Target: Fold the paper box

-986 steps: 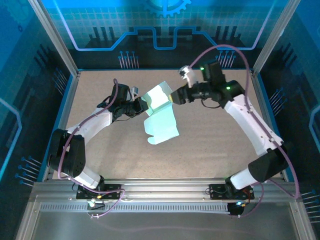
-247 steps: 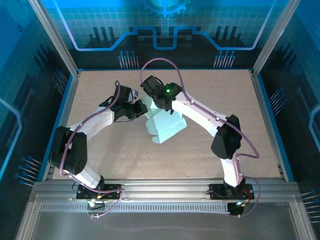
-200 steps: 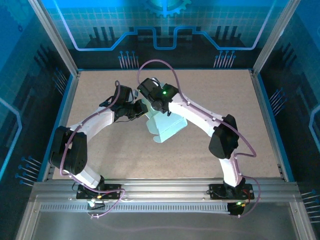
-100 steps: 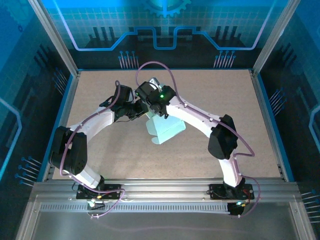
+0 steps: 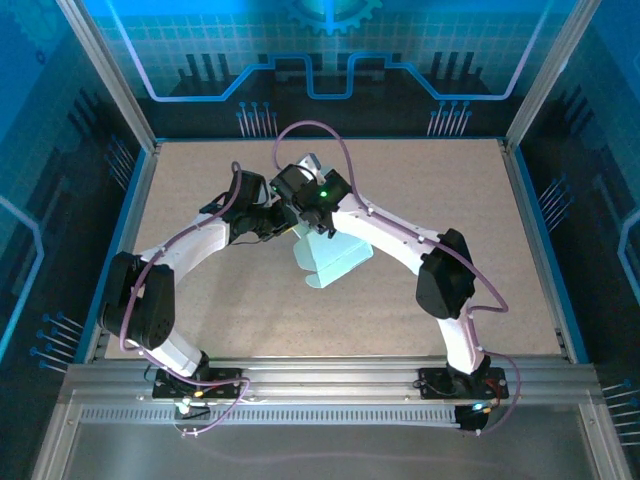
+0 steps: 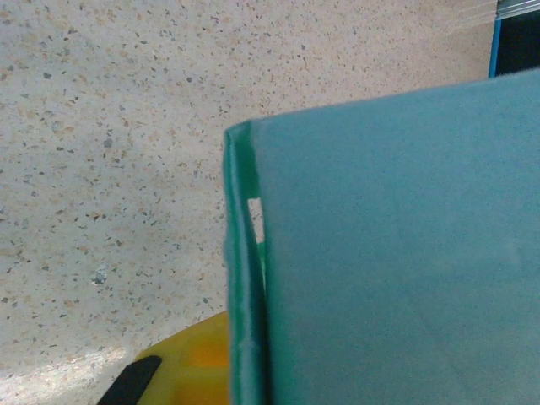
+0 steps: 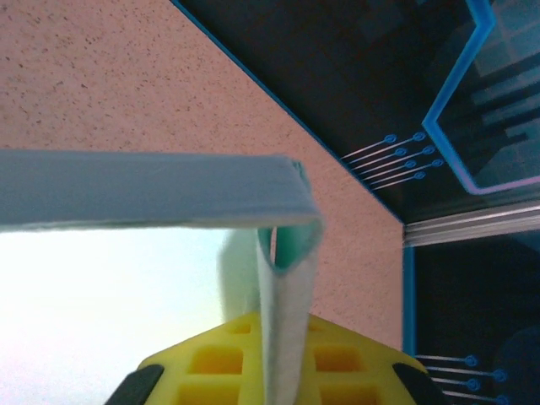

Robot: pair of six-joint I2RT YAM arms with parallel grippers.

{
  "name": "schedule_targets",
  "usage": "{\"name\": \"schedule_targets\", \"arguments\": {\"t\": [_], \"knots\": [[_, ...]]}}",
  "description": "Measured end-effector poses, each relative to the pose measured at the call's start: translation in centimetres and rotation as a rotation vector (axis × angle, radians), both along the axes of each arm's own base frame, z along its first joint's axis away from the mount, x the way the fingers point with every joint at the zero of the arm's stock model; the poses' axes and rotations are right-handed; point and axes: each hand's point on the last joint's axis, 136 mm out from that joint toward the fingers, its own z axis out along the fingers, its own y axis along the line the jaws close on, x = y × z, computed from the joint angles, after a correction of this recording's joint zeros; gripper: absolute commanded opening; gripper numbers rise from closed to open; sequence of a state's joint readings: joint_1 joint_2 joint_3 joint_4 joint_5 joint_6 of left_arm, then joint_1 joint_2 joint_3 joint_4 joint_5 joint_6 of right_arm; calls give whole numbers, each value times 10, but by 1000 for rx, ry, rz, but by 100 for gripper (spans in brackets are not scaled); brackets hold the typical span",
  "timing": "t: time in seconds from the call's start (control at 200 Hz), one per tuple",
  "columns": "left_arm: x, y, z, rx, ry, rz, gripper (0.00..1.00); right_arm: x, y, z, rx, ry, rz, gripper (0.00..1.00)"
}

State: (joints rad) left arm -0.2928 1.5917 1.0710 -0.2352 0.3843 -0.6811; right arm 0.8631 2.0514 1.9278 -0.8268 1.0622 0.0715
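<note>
The paper box (image 5: 335, 256) is a pale blue card held up above mid-table, with its far-left wall folded up. Both grippers meet at that raised corner. My left gripper (image 5: 280, 218) comes in from the left. In the left wrist view the paper box (image 6: 396, 253) is a teal wall with a doubled edge against one yellow finger (image 6: 190, 363), and the other finger is hidden behind the card. My right gripper (image 5: 303, 210) reaches in from above. In its wrist view a folded-over flap of the paper box (image 7: 143, 199) runs down between the yellow pads (image 7: 211, 363), pinched.
The speckled tan table (image 5: 430, 180) stretches open to the right and toward the near edge. Blue enclosure walls and aluminium posts (image 5: 105, 70) ring it. The right arm (image 5: 440, 280) arches over the table's middle. A blue border (image 7: 408, 287) edges the table.
Since 4.9 s ago the right arm swung from the box's right side across to its far-left corner. Over the last second it crept further left, and the box hardly moved.
</note>
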Motion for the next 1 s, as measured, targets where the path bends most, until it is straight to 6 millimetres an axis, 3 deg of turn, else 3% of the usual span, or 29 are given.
{"name": "schedule_targets", "arguments": {"t": [0.075, 0.185, 0.245, 0.34, 0.475, 0.6, 0.745, 0.89, 1.001], "knots": [[0, 0, 0, 1, -1, 0, 0, -2, 5, -5, 25, 27, 20, 47], [0, 0, 0, 1, 0, 0, 0, -4, 10, -7, 50, 51, 42, 48], [0, 0, 0, 1, 0, 0, 0, -5, 11, -6, 56, 55, 49, 36], [-1, 1, -3, 6, 10, 2, 0, -4, 7, 0, 55, 38, 39, 0], [-1, 1, -4, 6, 14, 2, 0, -3, 3, 4, 51, 25, 25, 0], [0, 0, -4, 5, 10, -1, 0, -4, 3, 2, 57, 33, 26, 45], [-1, -4, -2, -2, 1, -14, 0, -9, 12, -3, 100, 66, 60, 77], [0, -7, 0, -6, -8, -18, 0, -19, 18, -2, 177, 108, 109, 95], [3, -8, 2, -15, -19, -9, 0, -30, 21, 14, 267, 115, 158, 98]]}}
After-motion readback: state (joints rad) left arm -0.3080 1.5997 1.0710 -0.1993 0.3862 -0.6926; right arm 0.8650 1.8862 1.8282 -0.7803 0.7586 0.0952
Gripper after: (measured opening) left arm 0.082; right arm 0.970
